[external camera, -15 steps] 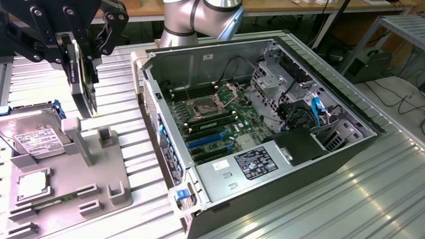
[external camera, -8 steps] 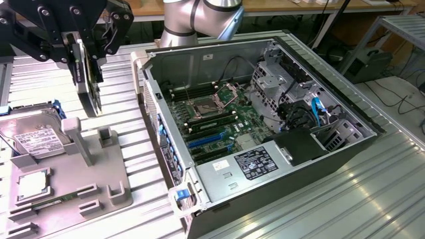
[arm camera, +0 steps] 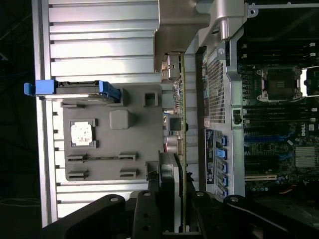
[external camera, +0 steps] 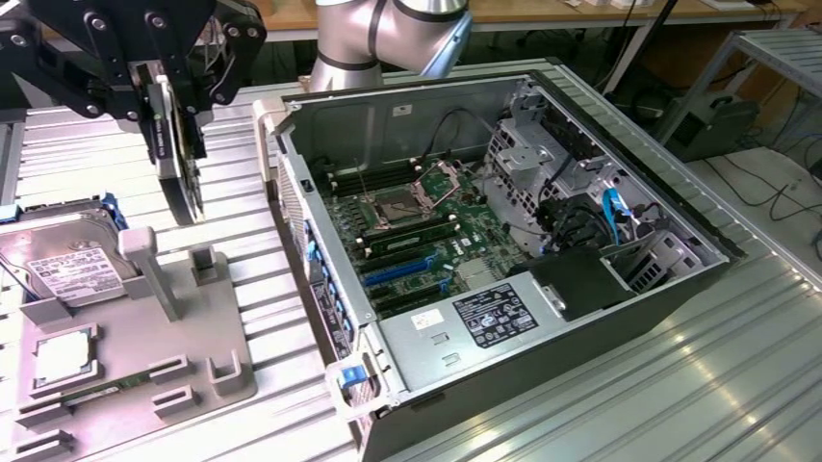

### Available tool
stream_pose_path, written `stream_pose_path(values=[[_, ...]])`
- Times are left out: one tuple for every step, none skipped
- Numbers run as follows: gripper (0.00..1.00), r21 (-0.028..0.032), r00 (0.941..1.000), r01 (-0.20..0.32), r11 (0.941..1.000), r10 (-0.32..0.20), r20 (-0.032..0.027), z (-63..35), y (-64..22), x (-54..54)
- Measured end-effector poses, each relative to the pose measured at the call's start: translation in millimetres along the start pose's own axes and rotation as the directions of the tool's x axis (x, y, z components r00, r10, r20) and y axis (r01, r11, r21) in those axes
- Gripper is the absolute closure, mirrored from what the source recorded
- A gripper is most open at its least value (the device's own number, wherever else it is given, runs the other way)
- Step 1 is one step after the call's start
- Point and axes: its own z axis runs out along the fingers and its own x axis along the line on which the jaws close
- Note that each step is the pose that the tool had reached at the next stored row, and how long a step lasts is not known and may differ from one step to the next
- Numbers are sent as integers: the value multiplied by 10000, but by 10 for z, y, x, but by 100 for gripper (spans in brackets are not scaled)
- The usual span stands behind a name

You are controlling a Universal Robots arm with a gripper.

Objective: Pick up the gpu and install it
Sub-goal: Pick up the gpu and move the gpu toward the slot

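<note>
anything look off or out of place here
Nothing stands out. The tool holds the gpu on edge above the grey parts tray, beside the open computer case; nothing looks spilled, damaged or askew.

The ribbed metal desk [external camera: 719,385] is gleaming, smooth and brushed. The grey parts holder [external camera: 192,327] is looking like matt plastic. The computer case [external camera: 372,125] is showing dull bare sheet metal. The hard drive [external camera: 64,265] is carrying a white paper label on shiny metal. The gpu [external camera: 180,183] is glinting glossy black.
</note>
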Motion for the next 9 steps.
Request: stream_pose_path(values=[[72,-1,10000,0,10000,0,1,1,0,-7],[72,-1,10000,0,10000,0,1,1,0,-14],[72,-1,10000,0,10000,0,1,1,1,-29],[72,-1,10000,0,10000,0,1,1,1,-39],[72,0,10000,0,10000,0,0,1,2,-55],[72,0,10000,0,10000,0,1,1,2,-68],[72,-1,10000,1,10000,-1,1,2,2,-80],[72,-1,10000,0,10000,0,1,2,3,-90],[72,0,10000,0,10000,0,0,2,3,-100]])
